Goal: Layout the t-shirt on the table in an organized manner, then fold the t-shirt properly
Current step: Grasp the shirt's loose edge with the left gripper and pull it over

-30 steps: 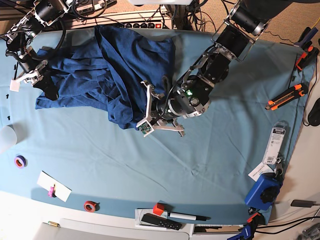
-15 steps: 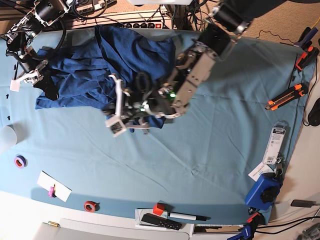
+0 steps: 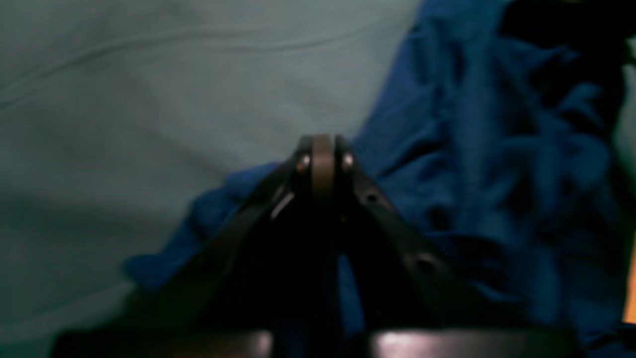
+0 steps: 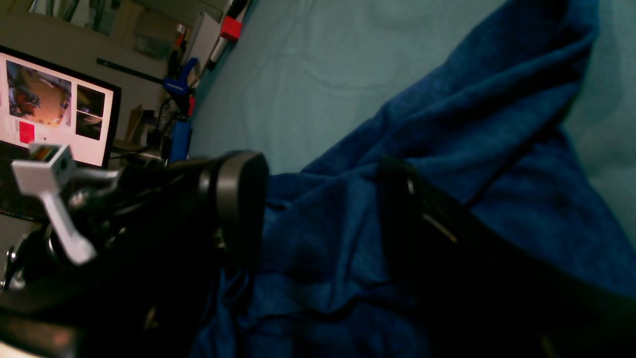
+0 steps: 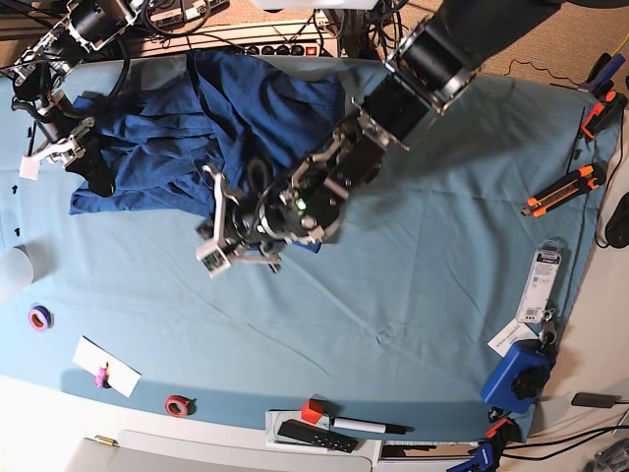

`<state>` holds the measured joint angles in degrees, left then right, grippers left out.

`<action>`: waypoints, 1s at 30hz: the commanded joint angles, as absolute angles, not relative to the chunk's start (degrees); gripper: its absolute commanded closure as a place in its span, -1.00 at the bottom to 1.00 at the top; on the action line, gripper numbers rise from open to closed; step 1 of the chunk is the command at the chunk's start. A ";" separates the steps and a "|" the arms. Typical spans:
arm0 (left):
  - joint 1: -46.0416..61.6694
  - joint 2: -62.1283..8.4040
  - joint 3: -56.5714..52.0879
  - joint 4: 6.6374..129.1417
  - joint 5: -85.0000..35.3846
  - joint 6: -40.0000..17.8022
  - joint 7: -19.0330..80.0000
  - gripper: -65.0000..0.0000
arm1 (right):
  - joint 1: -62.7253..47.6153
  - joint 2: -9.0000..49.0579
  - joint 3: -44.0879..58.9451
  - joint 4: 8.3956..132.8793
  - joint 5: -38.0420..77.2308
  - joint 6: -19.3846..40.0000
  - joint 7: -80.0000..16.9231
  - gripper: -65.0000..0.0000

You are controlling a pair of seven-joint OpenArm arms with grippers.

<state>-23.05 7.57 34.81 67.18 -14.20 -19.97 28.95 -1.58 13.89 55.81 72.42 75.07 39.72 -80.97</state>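
The dark navy t-shirt (image 5: 167,138) lies bunched and wrinkled at the table's (image 5: 413,295) back left. My left gripper (image 5: 248,244) is well above the table at the shirt's near edge. In the left wrist view its fingertips (image 3: 322,149) are pressed together with no cloth seen between them, and the t-shirt (image 3: 487,174) lies just beyond and to the right. My right gripper (image 5: 88,162) sits at the shirt's left end. In the right wrist view the right gripper (image 4: 315,169) stands partly open, with folds of the t-shirt (image 4: 472,109) lying between its fingers.
Along the front edge lie a purple tape roll (image 5: 39,317), a white card (image 5: 106,366), a red tape roll (image 5: 178,404), a remote (image 5: 316,436) and a marker (image 5: 359,426). An orange cutter (image 5: 562,190) and a blue device (image 5: 518,377) sit at the right.
My left arm has swept left across the table, from beside the shirt's right lobe to its near edge. The right arm and gripper have not moved.
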 commanded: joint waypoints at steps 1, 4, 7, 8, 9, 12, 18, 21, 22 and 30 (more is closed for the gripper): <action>-25.47 9.00 34.74 68.25 -15.16 -20.36 25.87 1.00 | -1.10 14.90 55.94 73.43 76.73 40.00 -80.00 -0.07; -27.24 9.00 34.74 68.25 -15.99 -20.36 24.97 1.00 | -1.10 14.90 55.94 73.43 76.73 40.00 -80.00 -0.07; -27.81 9.00 34.74 68.25 -17.19 -19.68 24.47 1.00 | -1.08 14.90 55.94 73.43 76.73 40.00 -80.00 -0.07; -27.70 9.00 34.74 68.25 -17.56 -18.98 24.38 1.00 | -1.08 14.90 55.94 73.43 76.73 40.00 -80.00 -0.07; -27.53 9.00 34.74 68.25 -17.91 -18.87 24.40 1.00 | -1.10 14.92 55.94 73.43 76.71 40.00 -80.00 -0.07; -27.07 9.00 34.74 68.25 -18.68 -19.55 24.67 1.00 | -1.10 14.90 55.94 73.43 76.71 40.00 -80.00 -0.07; -25.65 9.00 34.74 68.25 -24.51 -22.39 30.55 0.07 | -1.10 14.92 55.94 73.43 76.69 40.00 -80.00 -0.07; -25.56 9.00 34.74 68.29 -28.71 -27.18 35.48 0.00 | -1.10 14.94 55.94 73.43 76.69 40.00 -80.00 -0.07; -25.58 9.00 34.70 68.47 -29.98 -27.88 36.51 0.00 | -1.10 15.05 55.94 73.43 76.69 40.00 -80.00 -0.07; -25.58 9.00 31.94 73.84 -34.72 -30.11 46.17 0.00 | -1.10 22.20 55.99 73.43 76.66 40.00 -80.00 -0.16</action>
<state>-24.01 7.57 32.12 72.62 -33.65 -29.85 47.42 -1.58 21.06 55.77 72.42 75.02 39.72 -80.95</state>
